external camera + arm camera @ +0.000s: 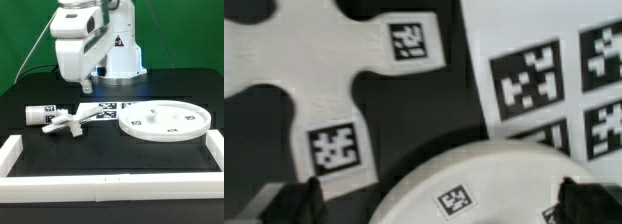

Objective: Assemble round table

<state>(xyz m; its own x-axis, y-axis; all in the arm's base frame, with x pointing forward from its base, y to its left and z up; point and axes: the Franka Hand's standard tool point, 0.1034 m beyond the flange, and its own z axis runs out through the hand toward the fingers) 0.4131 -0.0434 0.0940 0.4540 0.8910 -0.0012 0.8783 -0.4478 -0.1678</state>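
Observation:
The round table lies in loose white parts with tags. Toward the exterior view's right the large rimmed disc [163, 121] lies flat. The short cylindrical leg [40, 113] lies on its side at that view's left, with the cross-shaped foot [70, 123] beside it. My gripper [87, 89] hangs well above the table, over the stretch between foot and disc. It is open and holds nothing. In the wrist view the foot [304, 85] fills one side and the disc's rounded edge [491, 175] shows below my gripper [446, 208]. The dark fingertips [299, 205] stand wide apart.
The marker board [110, 107] [553, 80] lies flat between the foot and the disc, toward the arm's base. White border rails run along the exterior view's left [10, 152], front [110, 186] and right [213, 150]. The tabletop is black.

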